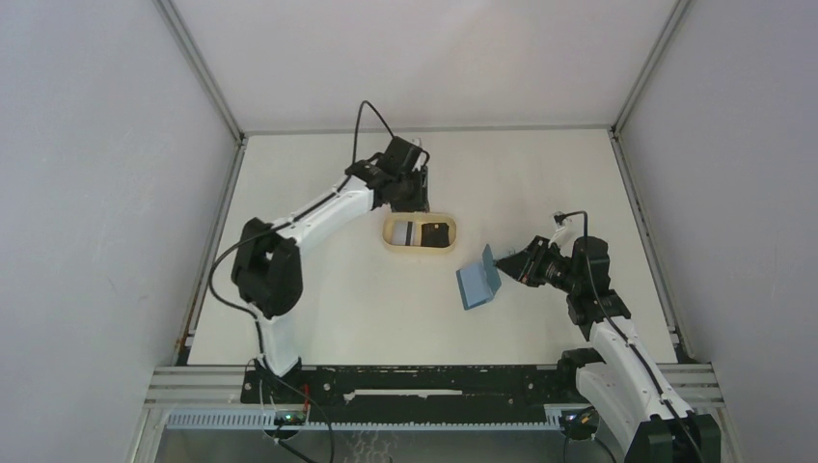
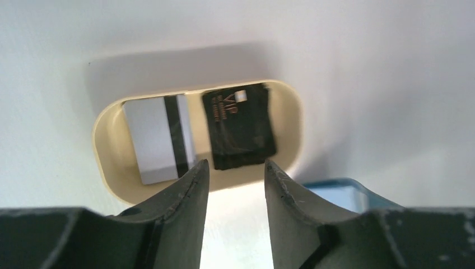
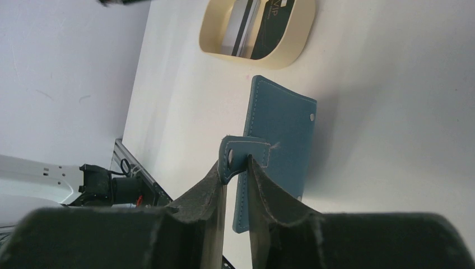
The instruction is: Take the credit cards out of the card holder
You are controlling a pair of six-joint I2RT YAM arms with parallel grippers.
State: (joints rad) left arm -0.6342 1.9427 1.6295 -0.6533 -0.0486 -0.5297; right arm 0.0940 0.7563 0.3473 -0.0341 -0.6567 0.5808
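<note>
The teal-blue card holder (image 1: 477, 282) lies open on the table, right of the tan oval tray (image 1: 390, 234). My right gripper (image 1: 502, 262) is shut on its snap tab (image 3: 238, 152), with the wallet body (image 3: 283, 134) stretching away from the fingers. A white card with a black stripe (image 2: 159, 140) and a black card (image 2: 241, 126) lie side by side in the tray (image 2: 106, 162). My left gripper (image 2: 235, 168) is open and empty, hovering just above the tray's far edge in the top view (image 1: 410, 198). A corner of the card holder (image 2: 336, 196) also shows in the left wrist view.
The tan tray (image 3: 294, 53) sits mid-table, just beyond the wallet. Grey enclosure walls stand on three sides of the white table. The metal rail with the arm bases (image 1: 434, 386) runs along the near edge.
</note>
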